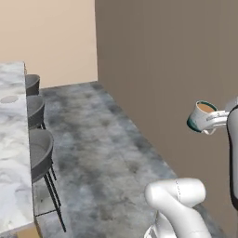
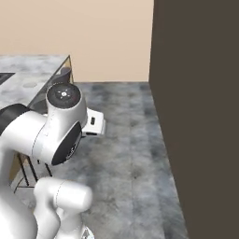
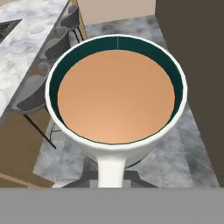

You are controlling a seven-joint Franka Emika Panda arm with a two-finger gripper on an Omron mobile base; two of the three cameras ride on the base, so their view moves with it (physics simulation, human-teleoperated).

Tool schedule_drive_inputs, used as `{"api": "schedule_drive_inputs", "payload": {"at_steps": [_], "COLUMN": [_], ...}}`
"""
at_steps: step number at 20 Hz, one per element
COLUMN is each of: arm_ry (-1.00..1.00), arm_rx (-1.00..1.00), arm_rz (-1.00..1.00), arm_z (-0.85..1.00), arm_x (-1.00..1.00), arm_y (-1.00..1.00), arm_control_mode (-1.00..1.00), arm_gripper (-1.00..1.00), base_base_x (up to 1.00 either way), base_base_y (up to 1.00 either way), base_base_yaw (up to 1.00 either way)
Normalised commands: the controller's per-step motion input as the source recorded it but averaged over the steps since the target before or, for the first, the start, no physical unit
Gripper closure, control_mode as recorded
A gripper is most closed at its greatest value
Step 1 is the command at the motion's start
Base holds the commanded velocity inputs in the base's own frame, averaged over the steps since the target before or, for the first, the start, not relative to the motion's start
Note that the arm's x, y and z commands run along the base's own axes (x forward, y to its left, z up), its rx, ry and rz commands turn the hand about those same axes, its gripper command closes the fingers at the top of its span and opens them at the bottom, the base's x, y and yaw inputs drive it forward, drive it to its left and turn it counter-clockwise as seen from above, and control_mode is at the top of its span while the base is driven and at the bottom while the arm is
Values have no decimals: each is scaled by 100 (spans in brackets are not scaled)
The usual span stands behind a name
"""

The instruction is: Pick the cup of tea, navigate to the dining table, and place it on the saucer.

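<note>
The cup of tea (image 1: 201, 115) hangs in the air at the right, whitish outside with a dark green rim and brown tea inside. My gripper (image 1: 214, 119) is shut on its handle side. From the hand view the cup (image 3: 116, 96) is seen from above, its handle (image 3: 111, 168) pointing toward the camera. The dining table (image 1: 14, 153) with its marble top runs along the left, well apart from the cup. The saucer (image 1: 8, 99) lies on it, small and pale. It also lies far off on the table (image 3: 22, 48) as the saucer (image 3: 37, 29).
Three grey stools (image 1: 39, 153) stand along the table's near side. A dark brown wall (image 1: 176, 69) rises close on the right. Grey floor (image 1: 102, 153) lies open between them. A black sink (image 3: 8, 27) is set into the table beyond the saucer.
</note>
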Motion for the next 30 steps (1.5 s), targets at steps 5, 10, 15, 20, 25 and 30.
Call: {"api": "schedule_drive_inputs", "payload": {"at_steps": [5,10,15,20,25,30], "arm_ry": [0,0,0,0,0,0], "arm_rx": [0,0,0,0,0,0], "arm_rz": [0,0,0,0,0,0], "arm_z": [0,0,0,0,0,0], "arm_x": [0,0,0,0,0,0], "arm_y": [0,0,0,0,0,0], "arm_control_mode": [100,100,100,100,100,100], "arm_gripper": [100,100,100,100,100,100], "base_base_x": [74,79,79,78,76,71], "base_base_y": [-49,-40,-41,-45,-47,-45], "base_base_yaw": [31,39,41,43,44,43]}}
